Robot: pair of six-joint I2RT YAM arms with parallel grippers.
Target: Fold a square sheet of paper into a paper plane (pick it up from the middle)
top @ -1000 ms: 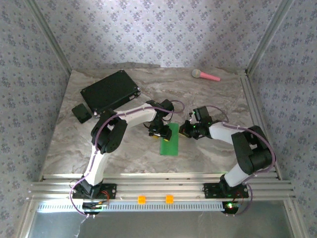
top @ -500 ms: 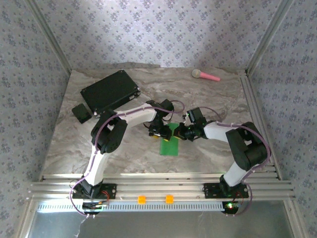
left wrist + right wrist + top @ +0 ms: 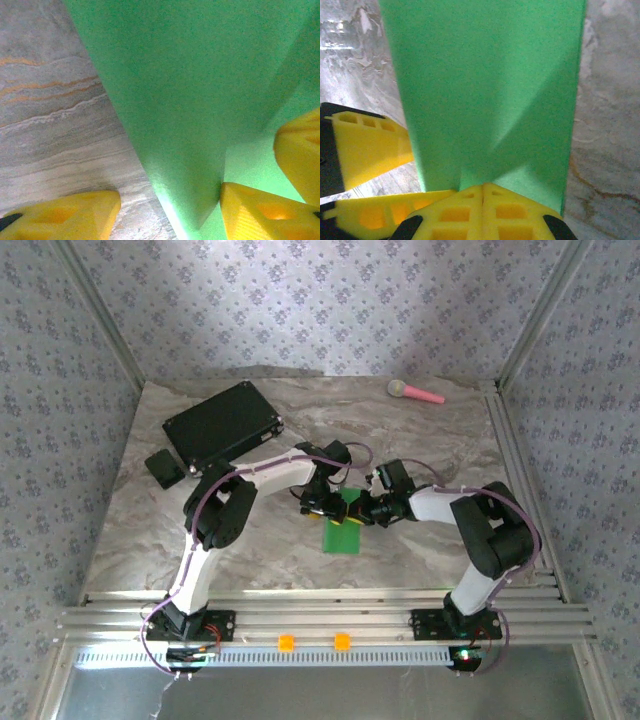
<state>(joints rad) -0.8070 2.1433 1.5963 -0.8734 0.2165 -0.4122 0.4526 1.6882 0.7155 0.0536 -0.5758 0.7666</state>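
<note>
Marble-patterned table [image 3: 250, 550] between wallpapered walls carries the paper [image 3: 343, 532] at its middle, a narrow green strip reaching toward the near edge from under the two grippers. Left gripper [image 3: 322, 507] stands over its left edge with jaws partly open and nothing gripped: one finger [image 3: 65, 215] is over the table, the other over the green. Right gripper [image 3: 367, 511] reaches in from the right with jaws closed, tips together on the sheet, well in from its edges; I cannot tell whether a layer is nipped between them. A diagonal shadow shows in the right wrist view, but I judge the strip's lengthwise fold is being pressed flat. Next, the closed tips should run along that fold while the left pins the sheet, lest it slide.
</note>
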